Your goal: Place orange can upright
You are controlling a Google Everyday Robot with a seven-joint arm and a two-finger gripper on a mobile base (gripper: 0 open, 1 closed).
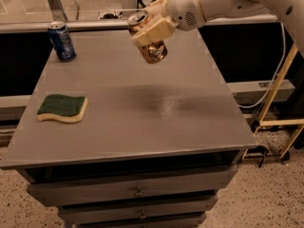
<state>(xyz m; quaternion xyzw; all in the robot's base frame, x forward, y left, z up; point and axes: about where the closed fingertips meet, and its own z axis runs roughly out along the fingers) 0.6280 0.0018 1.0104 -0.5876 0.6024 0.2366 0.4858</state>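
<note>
Two cream-coloured fingers (pixel 156 28) clamp the orange can (pixel 154 52) across its middle, holding it in the air in the upper centre of the frame, above the far part of the grey table (pixel 190 122) and clear of its surface. The can is tilted, with its silver top rim pointing to the upper left and its base down and to the right. The gripper (pixel 148 33) juts from a white arm (pixel 213 1) that reaches in from the upper right corner. A soft shadow (pixel 159 103) lies on the tabletop below the can. In the upper left, a dark blue can (pixel 61 41) stands upright near the table's far left corner. A green-topped sponge (pixel 62 108) lies flat near the left edge at mid-frame. Both are well apart from the gripper. Closed drawers (pixel 137 192) with small knobs run along the bottom of the frame under the tabletop. At the right edge, a yellow frame (pixel 280 87) stands on the speckled floor (pixel 270 194).
</note>
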